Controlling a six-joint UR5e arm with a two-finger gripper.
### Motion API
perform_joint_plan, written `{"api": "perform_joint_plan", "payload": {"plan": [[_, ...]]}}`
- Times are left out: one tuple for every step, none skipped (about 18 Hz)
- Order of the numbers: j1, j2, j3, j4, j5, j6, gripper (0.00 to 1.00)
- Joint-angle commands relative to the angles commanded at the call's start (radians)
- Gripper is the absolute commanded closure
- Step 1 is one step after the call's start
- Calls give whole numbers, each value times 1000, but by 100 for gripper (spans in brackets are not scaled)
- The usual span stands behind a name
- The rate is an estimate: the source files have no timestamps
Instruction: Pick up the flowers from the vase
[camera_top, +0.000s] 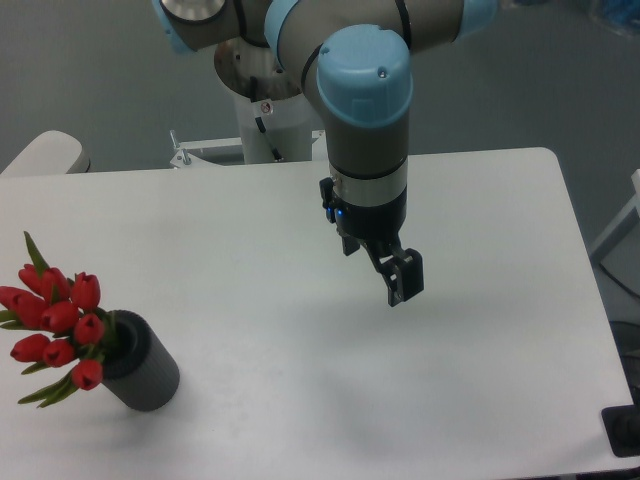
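Observation:
The flowers (55, 320), a bunch of red tulip buds with green leaves, stick out of the vase (143, 365) toward the left. The vase is a short dark grey cylinder standing near the table's front left. My gripper (400, 280) hangs above the middle of the table, far to the right of the vase and apart from it. Its black fingers (405, 275) point down and are spread apart with nothing between them.
The white table (480, 400) has its right edge near the picture's right side. The arm's white base (265, 110) stands behind the table's far edge. A pale rounded object (45, 152) shows at the far left.

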Motion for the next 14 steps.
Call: {"api": "perform_joint_plan", "payload": {"plan": [[0, 0, -2, 2, -2, 0, 0], [2, 2, -14, 2, -5, 2, 0], [2, 2, -14, 2, -5, 2, 0], [2, 3, -14, 2, -5, 2, 0], [0, 2, -15, 2, -3, 0, 0], [0, 2, -15, 2, -3, 0, 0], [0, 2, -15, 2, -3, 0, 0], [0, 2, -15, 2, -8, -3, 0], [2, 3, -14, 2, -44, -29, 0], [6, 5, -15, 2, -104, -72, 0], [12, 5, -15, 5, -154, -112, 0], [14, 3, -15, 9, -182, -135, 0], [14, 5, -17, 17, -192, -140, 0], [12, 5, -18, 17, -193, -140, 0]]}}
